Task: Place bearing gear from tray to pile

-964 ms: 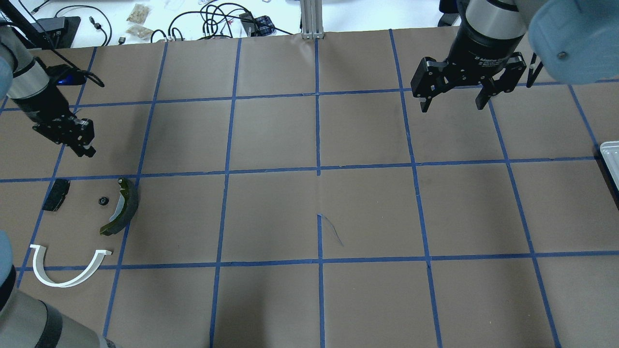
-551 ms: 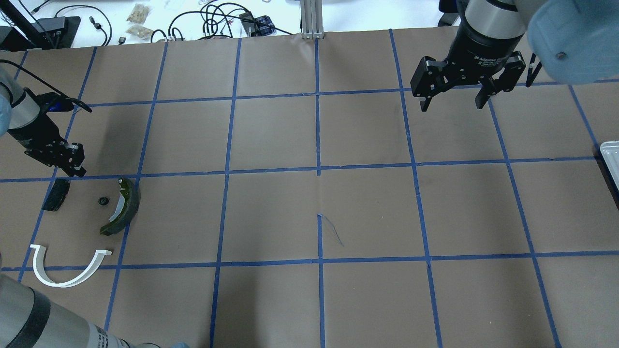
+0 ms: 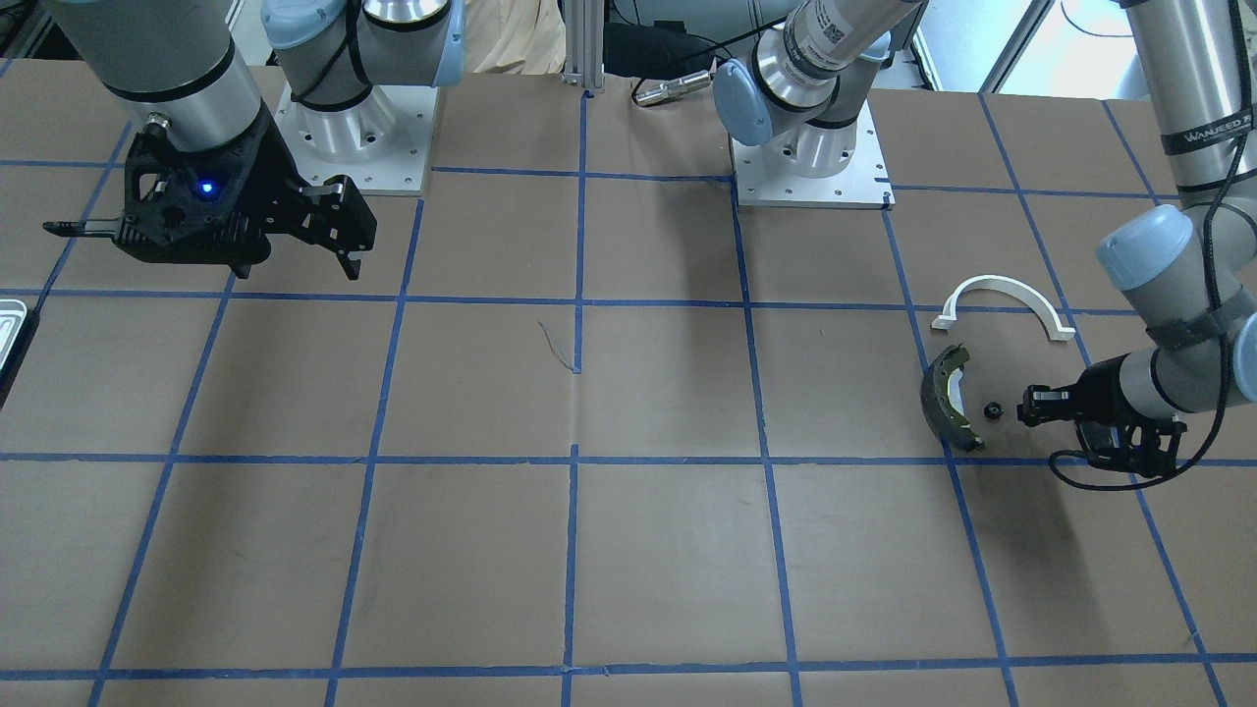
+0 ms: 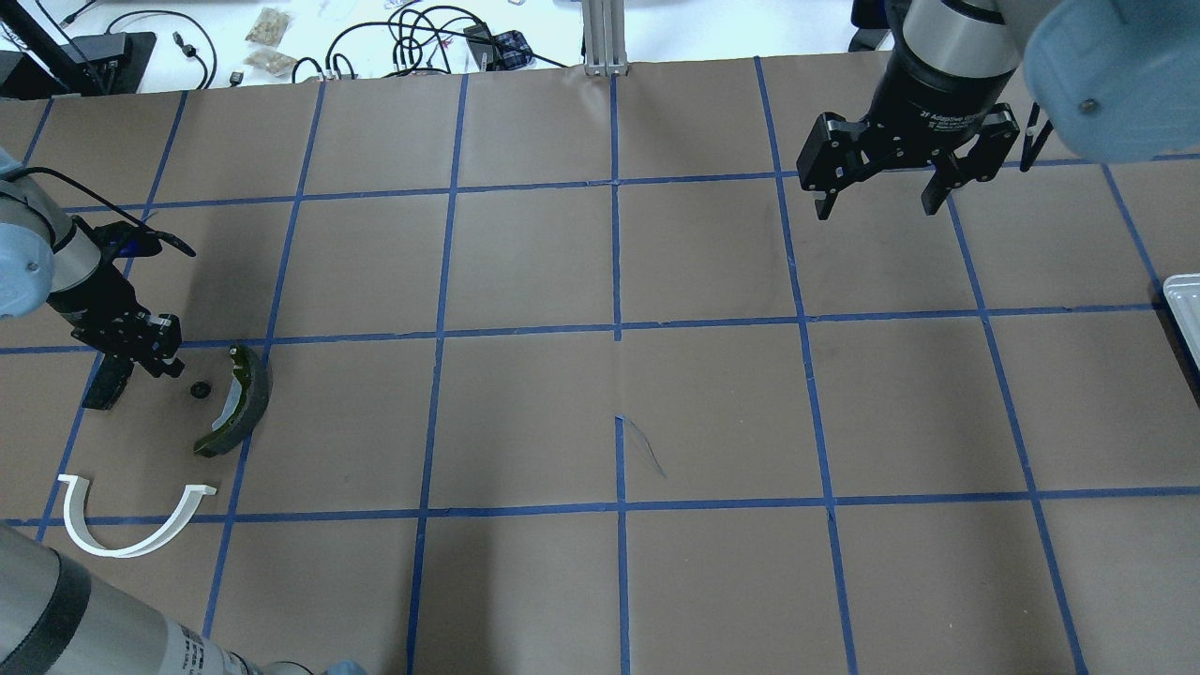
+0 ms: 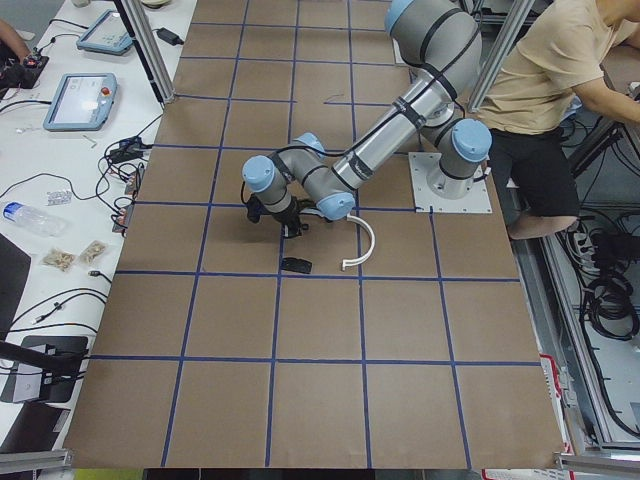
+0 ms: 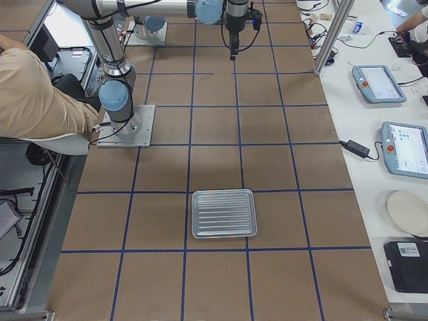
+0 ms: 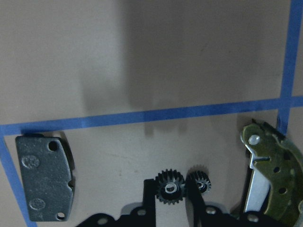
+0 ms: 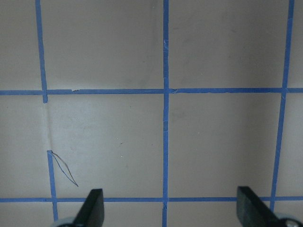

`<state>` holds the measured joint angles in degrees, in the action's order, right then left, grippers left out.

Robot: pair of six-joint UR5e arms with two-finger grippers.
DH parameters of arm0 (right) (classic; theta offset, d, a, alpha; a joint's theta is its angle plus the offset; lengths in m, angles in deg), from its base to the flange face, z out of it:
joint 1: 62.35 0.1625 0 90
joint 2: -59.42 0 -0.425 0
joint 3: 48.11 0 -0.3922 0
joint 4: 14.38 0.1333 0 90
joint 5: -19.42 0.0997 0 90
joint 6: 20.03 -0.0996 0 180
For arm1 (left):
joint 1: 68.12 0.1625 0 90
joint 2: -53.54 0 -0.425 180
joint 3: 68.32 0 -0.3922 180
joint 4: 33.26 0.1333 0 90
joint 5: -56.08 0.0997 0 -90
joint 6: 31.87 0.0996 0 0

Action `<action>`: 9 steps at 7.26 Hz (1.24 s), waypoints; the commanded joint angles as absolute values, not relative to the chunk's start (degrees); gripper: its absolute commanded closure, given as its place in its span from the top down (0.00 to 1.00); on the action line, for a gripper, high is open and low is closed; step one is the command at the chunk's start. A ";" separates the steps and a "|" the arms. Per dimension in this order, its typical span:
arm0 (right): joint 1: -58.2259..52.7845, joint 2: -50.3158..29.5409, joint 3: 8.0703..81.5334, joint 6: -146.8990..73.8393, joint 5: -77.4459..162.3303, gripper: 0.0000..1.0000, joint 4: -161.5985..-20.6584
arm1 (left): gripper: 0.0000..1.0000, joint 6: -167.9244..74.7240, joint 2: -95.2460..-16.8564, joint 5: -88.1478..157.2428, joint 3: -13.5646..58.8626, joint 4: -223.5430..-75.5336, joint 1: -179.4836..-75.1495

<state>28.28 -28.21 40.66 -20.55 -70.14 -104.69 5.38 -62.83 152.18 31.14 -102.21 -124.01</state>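
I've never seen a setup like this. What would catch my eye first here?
Probably the left gripper, low over the table, pinching a small black toothed gear; a second gear sits beside it. Around it lie a curved olive brake shoe, a white plastic arch and a black pad. Far away, a shiny silver tray sits empty.

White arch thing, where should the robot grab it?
Grab the white arch at the middle of its curve, coming straight down from above, with one finger inside the curve and one outside. It lies flat and its band is thin there, so the fingers fit across it. The ends have little feet that stick out, which makes them awkward to grip.
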 commanded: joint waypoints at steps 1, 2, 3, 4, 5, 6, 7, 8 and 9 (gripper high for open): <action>28.26 -28.21 40.66 -20.64 -69.97 1.00 -104.82 | 0.00 5.31 -63.61 153.63 31.52 -102.17 -123.93; 28.18 -28.21 40.66 -20.56 -69.96 1.00 -104.82 | 0.00 5.31 -63.79 153.73 31.61 -102.17 -123.93; 28.09 -28.21 40.66 -20.47 -69.96 1.00 -104.73 | 0.00 5.31 -63.79 153.81 31.61 -102.60 -123.93; 28.09 -28.21 40.66 -20.21 -69.96 1.00 -104.73 | 0.00 5.31 -63.79 153.73 31.61 -102.87 -123.93; 28.09 -28.21 40.66 -20.12 -70.05 1.00 -104.73 | 0.00 5.31 -63.88 153.47 31.61 -102.96 -123.93; 28.09 -28.21 40.66 -20.03 -70.05 1.00 -104.82 | 0.00 5.31 -63.88 153.46 31.61 -102.87 -123.93; 28.09 -28.21 40.66 -20.03 -70.05 1.00 -104.82 | 0.10 5.31 -64.14 153.29 31.52 -102.78 -124.02; 28.09 -28.21 40.66 -20.03 -70.05 1.00 -104.82 | 0.17 5.31 -64.23 153.37 31.44 -102.78 -123.93; 28.09 -28.21 40.66 -20.03 -70.05 1.00 -104.91 | 0.36 5.40 -64.23 153.38 31.44 -102.87 -124.02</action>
